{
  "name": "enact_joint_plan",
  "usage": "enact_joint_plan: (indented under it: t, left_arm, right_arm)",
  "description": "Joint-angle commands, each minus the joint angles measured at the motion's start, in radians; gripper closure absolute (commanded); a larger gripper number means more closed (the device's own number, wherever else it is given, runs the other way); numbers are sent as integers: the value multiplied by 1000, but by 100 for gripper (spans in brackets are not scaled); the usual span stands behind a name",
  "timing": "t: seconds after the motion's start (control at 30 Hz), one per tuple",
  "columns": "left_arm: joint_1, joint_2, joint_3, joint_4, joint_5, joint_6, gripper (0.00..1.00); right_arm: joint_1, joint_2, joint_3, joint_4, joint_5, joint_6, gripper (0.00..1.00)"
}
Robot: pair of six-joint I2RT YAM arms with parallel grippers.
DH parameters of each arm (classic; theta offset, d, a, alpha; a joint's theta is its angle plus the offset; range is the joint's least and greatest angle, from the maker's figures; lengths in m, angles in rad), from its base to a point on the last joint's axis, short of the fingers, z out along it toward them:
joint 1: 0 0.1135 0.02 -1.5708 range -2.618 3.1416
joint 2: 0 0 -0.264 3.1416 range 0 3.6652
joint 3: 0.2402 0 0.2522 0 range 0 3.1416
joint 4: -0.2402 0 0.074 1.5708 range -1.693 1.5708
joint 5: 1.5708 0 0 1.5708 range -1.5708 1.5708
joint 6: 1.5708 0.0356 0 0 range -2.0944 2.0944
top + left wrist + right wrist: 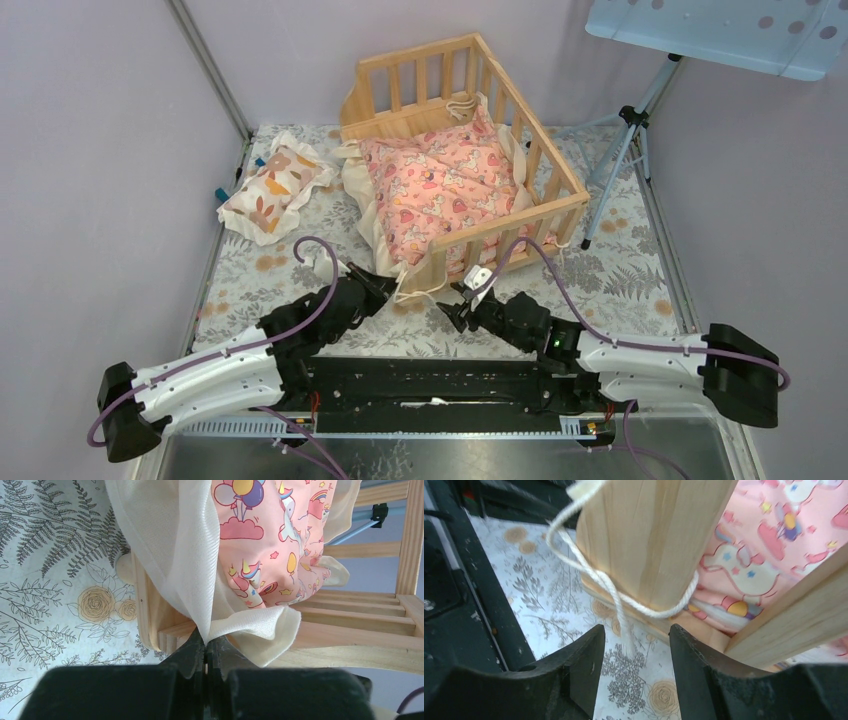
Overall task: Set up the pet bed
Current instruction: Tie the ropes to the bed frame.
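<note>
- Gripping the cream ruffle [170, 550] of the cushion [440, 185] with my left gripper [205, 650]: the fingers are clenched flat together and the fabric is pinched at the tips.
- The pinch is at the cushion's near corner, right at the near corner of the pet bed [545, 160]. The bed's wood base [350, 645] shows just behind the fabric.
- My right gripper [636, 640] is released, with its fingers spread and nothing between the pads.
- It hovers over the floral tablecloth [620, 285], just short of the bed's near corner post [644, 545].
- A white cord [609, 587] is looped around that post, and its loose end hangs in front of the open fingers. I can't tell if it touches them.
- The bed sits mid-table toward the back, turned at an angle. Slatted rails run along the far and right sides, and the left side is open.
- The pink cushion lies inside the frame, rumpled, with its ruffle spilling out over the open left side.
- A small leaf-print pillow [275, 188] lies on the cloth to the left of the bed, outside the frame.
- A tripod [625, 150] stands on the table's far right corner.
</note>
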Motion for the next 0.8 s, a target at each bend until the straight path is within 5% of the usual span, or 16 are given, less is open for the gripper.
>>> enact_joint_plan:
  t: [0.0, 0.5, 0.77]
  left_arm:
    - [-8, 7, 7, 48, 47, 10, 100]
    - [-9, 4, 8, 44, 51, 9, 100]
    - [-9, -6, 0, 38, 54, 5, 100]
  right_arm:
    - [-5, 86, -4, 18, 48, 40, 41]
    - [-4, 367, 90, 258, 80, 66, 40]
    - [-5, 393, 77, 366, 108, 122, 49]
